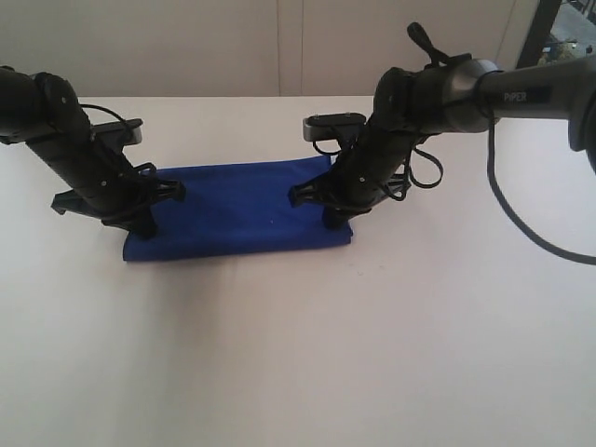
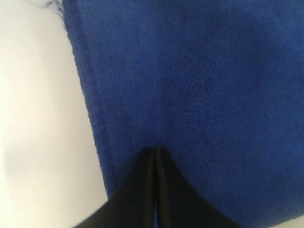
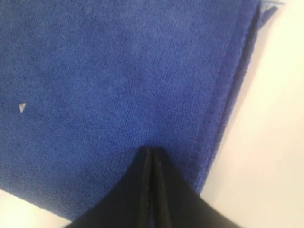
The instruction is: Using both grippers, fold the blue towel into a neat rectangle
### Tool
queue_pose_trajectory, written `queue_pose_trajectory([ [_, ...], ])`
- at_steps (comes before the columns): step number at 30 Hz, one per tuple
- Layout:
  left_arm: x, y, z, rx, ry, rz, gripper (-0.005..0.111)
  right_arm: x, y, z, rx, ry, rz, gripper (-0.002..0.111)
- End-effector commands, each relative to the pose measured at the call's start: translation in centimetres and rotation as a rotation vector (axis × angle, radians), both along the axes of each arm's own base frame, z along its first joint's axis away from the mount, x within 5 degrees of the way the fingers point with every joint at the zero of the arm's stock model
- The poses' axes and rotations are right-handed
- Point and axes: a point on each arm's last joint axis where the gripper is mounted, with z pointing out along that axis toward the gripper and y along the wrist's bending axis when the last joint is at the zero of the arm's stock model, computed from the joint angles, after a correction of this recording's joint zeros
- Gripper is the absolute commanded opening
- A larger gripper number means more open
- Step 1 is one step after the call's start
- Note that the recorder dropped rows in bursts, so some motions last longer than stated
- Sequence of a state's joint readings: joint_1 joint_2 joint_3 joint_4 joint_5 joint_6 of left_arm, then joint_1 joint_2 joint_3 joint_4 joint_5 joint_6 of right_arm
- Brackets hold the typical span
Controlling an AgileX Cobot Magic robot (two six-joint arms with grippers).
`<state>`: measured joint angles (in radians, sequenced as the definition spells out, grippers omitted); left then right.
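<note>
Lying flat on the white counter (image 1: 298,363), the deep-blue terry towel (image 1: 244,209) looks light and limp, best pinched at its hemmed corners, while the black left hand (image 2: 155,156) and black right hand (image 3: 151,155) rest tips-down on its two ends, fingers closed tight.

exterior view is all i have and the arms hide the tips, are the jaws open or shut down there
Observer: The left wrist view shows the left gripper shut, jaws closed, its tip on the blue towel.
Operator: and the right one
Observer: The right gripper is shut as well, with its tip on the cloth just inside a stitched hem.
Operator: any cloth pinched in them
Observer: Cannot tell for sure. In both wrist views the jaws seem to meet, but a thin bit of cloth between them might not show.
</note>
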<state>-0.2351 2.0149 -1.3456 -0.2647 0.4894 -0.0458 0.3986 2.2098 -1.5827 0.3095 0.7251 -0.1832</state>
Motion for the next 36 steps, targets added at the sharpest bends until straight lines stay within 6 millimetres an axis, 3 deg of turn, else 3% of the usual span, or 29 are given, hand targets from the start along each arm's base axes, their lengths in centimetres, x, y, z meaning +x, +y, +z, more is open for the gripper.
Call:
queue_pose_trajectory([
  [1,-0.5,0.0,-0.1,0.005,0.057,-0.018,0.000,-0.4,-0.5,-0.5,-0.066,0.045,0.032,0.000],
  [12,-1.3,-1.9,-0.2,0.006,0.078,-0.070,0.000,-1.4,-1.4,-0.8,-0.159,0.151,0.030,0.000],
  [25,-2.4,-1.7,-1.0,0.012,0.161,-0.082,0.000,-2.7,-2.2,-0.9,-0.241,0.307,-0.005,0.000],
  [36,-2.5,-1.7,-1.0,0.006,0.169,-0.079,0.000,-2.5,-2.2,-0.9,-0.238,0.295,-0.020,0.000],
])
